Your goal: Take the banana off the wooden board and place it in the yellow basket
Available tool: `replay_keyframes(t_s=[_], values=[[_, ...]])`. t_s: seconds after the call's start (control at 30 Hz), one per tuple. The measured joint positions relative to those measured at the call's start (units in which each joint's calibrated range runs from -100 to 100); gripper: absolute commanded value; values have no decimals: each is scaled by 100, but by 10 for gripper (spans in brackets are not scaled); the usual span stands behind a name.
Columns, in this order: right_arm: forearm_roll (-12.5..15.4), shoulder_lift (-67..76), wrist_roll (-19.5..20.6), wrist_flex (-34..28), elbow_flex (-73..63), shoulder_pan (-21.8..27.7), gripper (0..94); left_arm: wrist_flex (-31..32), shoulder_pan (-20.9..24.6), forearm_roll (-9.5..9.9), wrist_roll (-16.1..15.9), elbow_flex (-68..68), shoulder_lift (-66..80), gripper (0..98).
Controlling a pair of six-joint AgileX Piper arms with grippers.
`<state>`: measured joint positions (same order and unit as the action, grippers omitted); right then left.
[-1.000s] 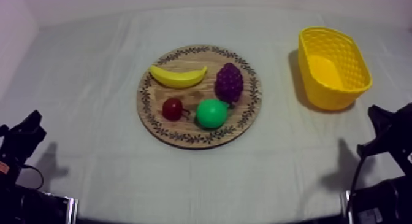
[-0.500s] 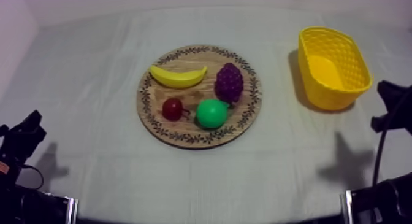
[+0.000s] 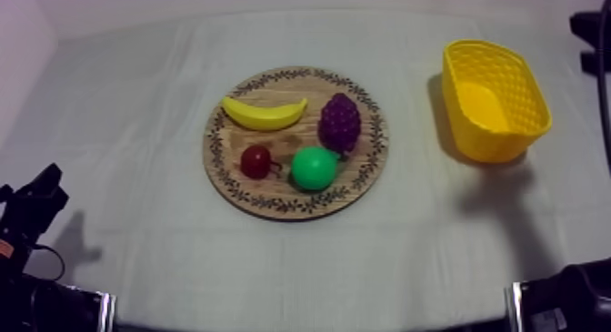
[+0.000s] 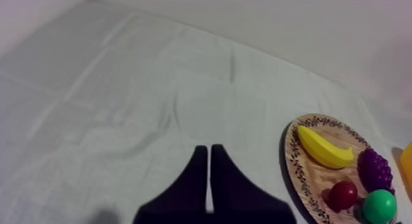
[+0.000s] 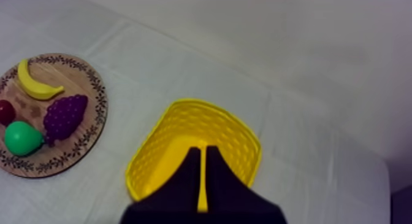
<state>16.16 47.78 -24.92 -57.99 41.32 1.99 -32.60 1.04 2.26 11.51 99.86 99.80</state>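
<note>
The banana (image 3: 264,113) lies on the wooden board (image 3: 293,207), at about 11 o'clock from the board's middle. It is flat on the wood, its two ends turned toward 12 o'clock and its curved back toward the centre, and nothing grips it. Three other toy fruits share the board: a bunch of grapes (image 3: 339,123) at 2 o'clock, a pear (image 3: 315,167) at 5 o'clock just beside the grapes, and a small red fruit (image 3: 256,161) at 8 o'clock, close to the pear. The banana is apart from all three. The board sits near the middle of the bench (image 3: 136,99). The yellow basket (image 3: 523,95) stands upright at roughly 3 o'clock from the board, well apart from it, with its open mouth up and nothing visible inside. The left pincer (image 4: 208,148) has its two black fingers pressed together into a narrow wedge, holding nothing. It hangs over bare bench with the board off at its 3 o'clock, and seen from above the left arm (image 3: 32,208) sits low at 8 o'clock from the board. The right pincer (image 5: 203,150) is likewise closed to a narrow wedge on nothing, poised above the basket's open mouth. From above, the right arm (image 3: 595,31) comes in at about 1 o'clock from the basket.
</note>
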Motion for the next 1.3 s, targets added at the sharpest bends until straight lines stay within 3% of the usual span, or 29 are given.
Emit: replay_keyframes(t_s=[0.2, 0.47, 1.3], values=[[319, -1238, -357, -1073, -1602, -102, 7, 0, 0, 0, 0, 0, 0, 1], [449, -2622, -562, -2077, -3398, -429, 7, 0, 0, 0, 0, 0, 0, 1], [-42, -5944, -782, -2180, -5125, -2123, 6, 0, 0, 0, 0, 0, 0, 1]])
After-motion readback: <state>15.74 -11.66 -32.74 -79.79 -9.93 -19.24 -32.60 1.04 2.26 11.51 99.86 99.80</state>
